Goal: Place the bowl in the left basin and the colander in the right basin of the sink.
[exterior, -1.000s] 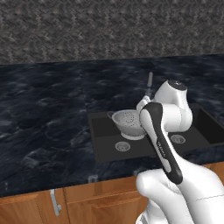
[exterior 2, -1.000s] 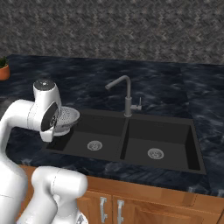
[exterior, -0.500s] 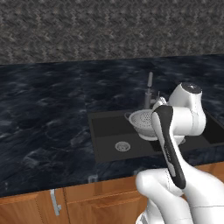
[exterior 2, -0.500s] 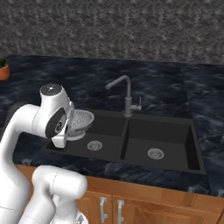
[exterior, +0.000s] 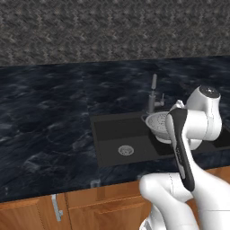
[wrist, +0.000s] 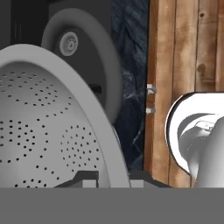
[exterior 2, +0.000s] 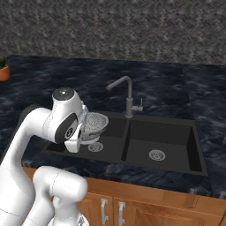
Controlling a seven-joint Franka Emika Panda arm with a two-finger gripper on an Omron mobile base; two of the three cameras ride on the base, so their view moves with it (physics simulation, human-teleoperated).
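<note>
Silver colander (exterior 2: pixel 96 125) hangs above the left basin (exterior 2: pixel 106 143), gripped at its rim by the narrowly closed fingers (wrist: pixel 89 177). You should carry it level past the divider, clear of the faucet (exterior 2: pixel 125 93), before lowering into the right basin (exterior 2: pixel 161 140).

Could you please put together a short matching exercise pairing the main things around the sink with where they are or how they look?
Things:
1. colander
2. faucet
3. right basin
4. hand

Descriptions:
A. grey, standing behind the sink's divider
B. shut on the perforated rim
C. carried above the left basin
D. black well, only a drain in it

Pairs: 1-C, 2-A, 3-D, 4-B
</note>
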